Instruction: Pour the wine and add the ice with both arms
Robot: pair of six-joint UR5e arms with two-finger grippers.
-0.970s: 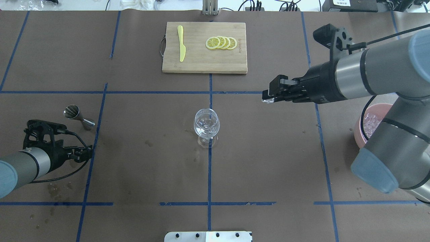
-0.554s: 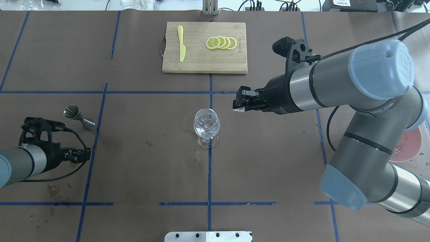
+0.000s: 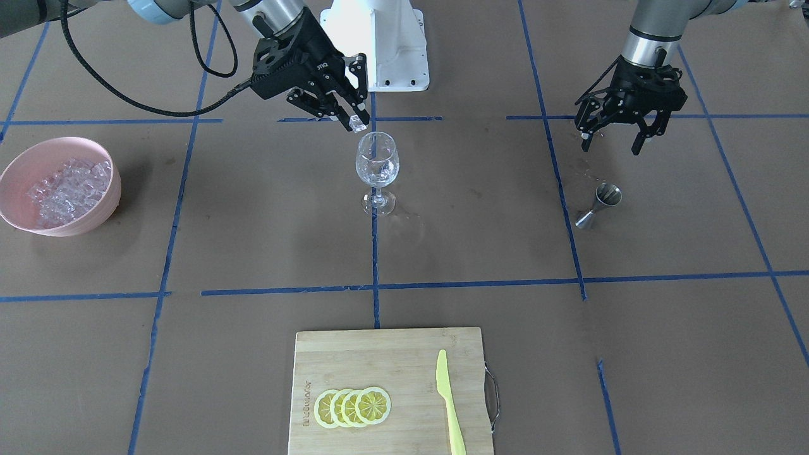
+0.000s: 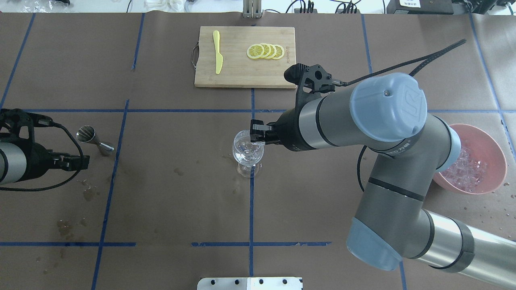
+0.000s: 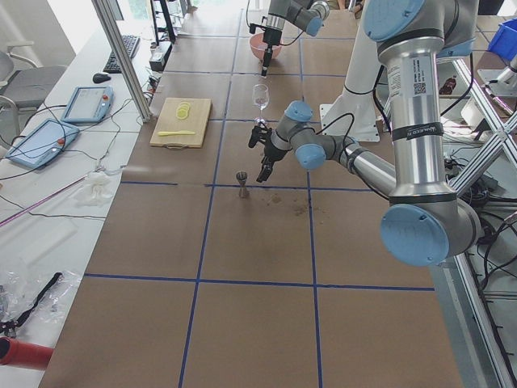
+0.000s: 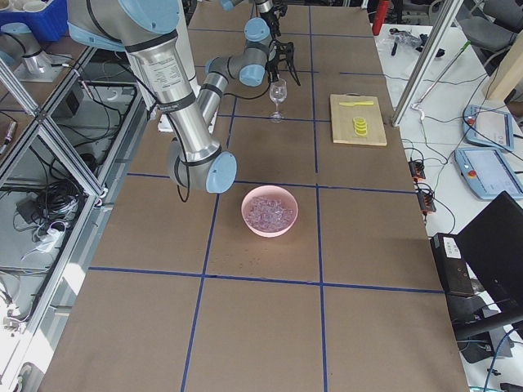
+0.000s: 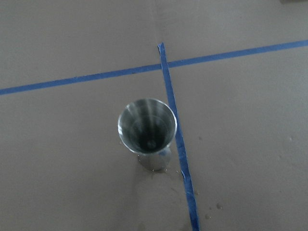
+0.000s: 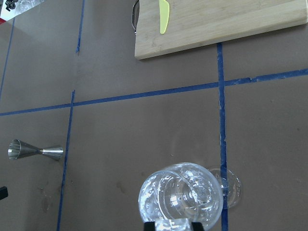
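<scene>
**Step in hand: adding ice.** The right gripper (image 3: 351, 117) is closed on a single ice cube (image 3: 359, 125) and holds it above the wine glass (image 3: 377, 161), at the edge of the mouth on the robot's side. In the right wrist view the cube (image 8: 171, 225) sits at the bottom of the picture, with the open mouth of the glass (image 8: 180, 197) just ahead of it. From this, judge the cube to be over the rim and not yet over the centre.

The glass stands upright at the middle of the table and already holds clear contents. You cannot tell cubes from liquid there. The remaining ice (image 3: 66, 189) lies heaped in the pink bowl (image 3: 95, 218), well apart from the glass on the robot's right.

The left gripper (image 3: 610, 146) hangs wide and empty above the table near the steel jigger (image 3: 597, 205). The jigger stands upright, and the left wrist view looks down into its cup (image 7: 147, 127).

**Next move.**
1. Advance the right gripper until the cube is centred over the mouth.
2. Keep the fingers clear of the rim, as a knock could tip the stemmed glass.
3. Spread the fingers and let the cube fall.
4. Hold the left arm away.
</scene>
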